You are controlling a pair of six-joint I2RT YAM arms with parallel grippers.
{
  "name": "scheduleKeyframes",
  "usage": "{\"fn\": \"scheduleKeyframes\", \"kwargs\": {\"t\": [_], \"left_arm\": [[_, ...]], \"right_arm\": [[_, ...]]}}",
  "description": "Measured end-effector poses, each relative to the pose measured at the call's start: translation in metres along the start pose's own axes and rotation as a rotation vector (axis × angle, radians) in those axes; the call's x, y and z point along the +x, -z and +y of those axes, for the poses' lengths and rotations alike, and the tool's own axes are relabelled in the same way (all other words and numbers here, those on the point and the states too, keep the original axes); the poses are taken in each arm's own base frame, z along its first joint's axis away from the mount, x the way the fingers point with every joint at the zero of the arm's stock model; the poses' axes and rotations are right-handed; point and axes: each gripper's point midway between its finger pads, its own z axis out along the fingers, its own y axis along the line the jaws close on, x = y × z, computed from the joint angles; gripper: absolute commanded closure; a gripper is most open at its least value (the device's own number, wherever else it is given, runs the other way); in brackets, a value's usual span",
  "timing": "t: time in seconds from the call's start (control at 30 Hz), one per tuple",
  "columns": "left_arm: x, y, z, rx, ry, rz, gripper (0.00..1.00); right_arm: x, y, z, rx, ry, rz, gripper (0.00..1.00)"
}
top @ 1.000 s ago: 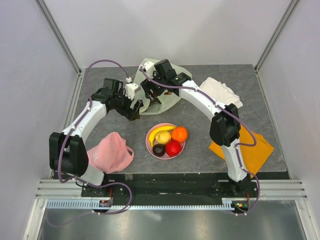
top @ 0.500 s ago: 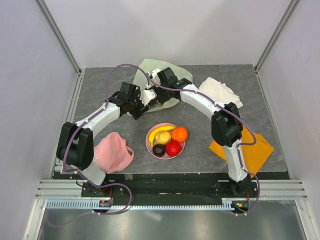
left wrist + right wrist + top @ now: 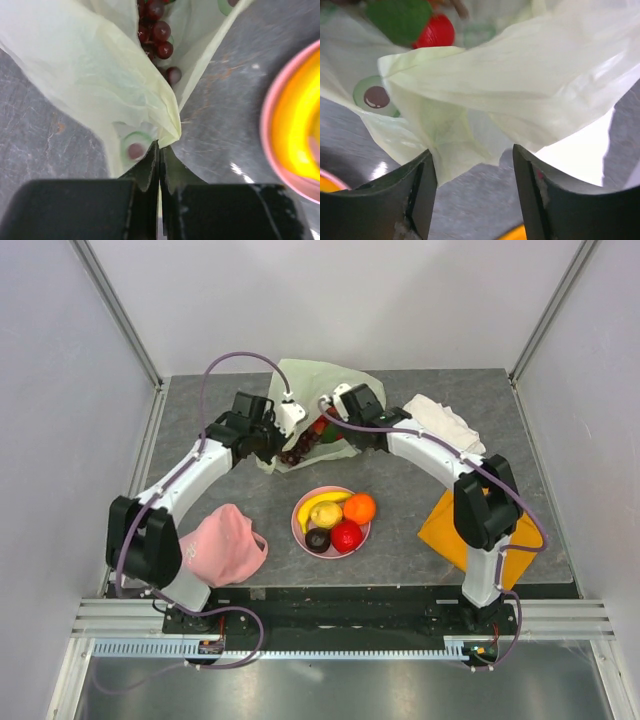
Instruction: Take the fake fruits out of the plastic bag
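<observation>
Grey, mottled stone-look bench (image 3: pixel 400 540) between pale walls. The thin, crinkly, translucent yellow-green plastic bag (image 3: pixel 320 375) lies at the far middle, with a glossy dark grape bunch (image 3: pixel 156 31) inside. The left gripper (image 3: pixel 159 146) is pinched tight on the bag's near edge. The right gripper (image 3: pixel 472 165) is parted, its jaws straddling the rim without gripping.

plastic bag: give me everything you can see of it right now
The plastic bag is thin, translucent, pale yellow-green and crinkled. It lies slumped on the far middle of the grey table, open toward the arms. Dark red grapes and a red berry with a green leaf show inside. Green ring marks dot the film. The left gripper pinches its rim, fingers shut. The right gripper is open with a fold of the bag between its fingers, contact unclear.
</observation>
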Motion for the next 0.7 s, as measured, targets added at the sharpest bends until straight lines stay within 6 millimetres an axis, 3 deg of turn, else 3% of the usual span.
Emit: {"fn": "scheduleKeyframes", "kwargs": {"t": [0.2, 0.33, 0.43, 0.5, 0.63, 0.7], "left_arm": [[-0.062, 0.068, -0.019, 0.09, 0.078, -0.212, 0.98], [-0.08, 0.097, -0.029, 0.127, 0.109, -0.291, 0.98], [-0.078, 0.098, -0.036, 0.161, 0.134, -0.281, 0.98], [-0.075, 0.096, -0.042, 0.191, 0.149, -0.264, 0.98], [-0.079, 0.101, -0.045, 0.222, 0.16, -0.262, 0.98], [-0.087, 0.106, -0.044, 0.226, 0.16, -0.284, 0.98]], "right_arm": [[0.05, -0.004, -0.066, 0.112, -0.047, 0.104, 0.37], [0.057, 0.008, -0.087, 0.09, -0.077, 0.104, 0.29], [0.025, 0.033, -0.072, -0.046, -0.07, -0.008, 0.31], [-0.014, 0.063, -0.055, -0.14, -0.046, -0.145, 0.35], [-0.083, 0.12, -0.013, -0.295, 0.019, -0.385, 0.53], [-0.103, 0.13, 0.005, -0.36, 0.029, -0.443, 0.57]]}}
